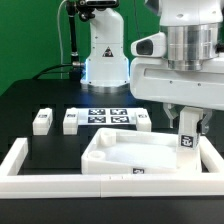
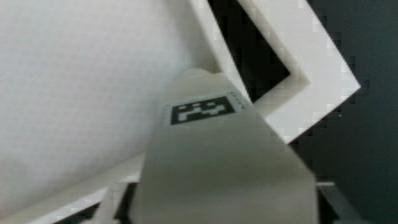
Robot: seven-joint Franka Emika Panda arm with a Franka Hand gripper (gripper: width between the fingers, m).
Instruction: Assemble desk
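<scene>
The desk top (image 1: 130,158), a white tray with a raised rim, lies upside-open near the front of the table. My gripper (image 1: 187,130) is shut on one white leg (image 1: 187,140), held upright with its tag facing the camera, at the top's end toward the exterior view's right. Whether the leg touches the rim I cannot tell. In the wrist view the held leg (image 2: 214,150) fills the middle, with the gripper (image 2: 222,210) clamped on its sides and the desk top (image 2: 89,80) beyond it. Three more legs (image 1: 42,120), (image 1: 71,121), (image 1: 143,121) lie behind the top.
Long white bars (image 1: 20,160) border the work area on both sides and the front; one corner of them shows in the wrist view (image 2: 324,85). The marker board (image 1: 105,117) lies between the loose legs. The robot's base (image 1: 103,55) stands at the back.
</scene>
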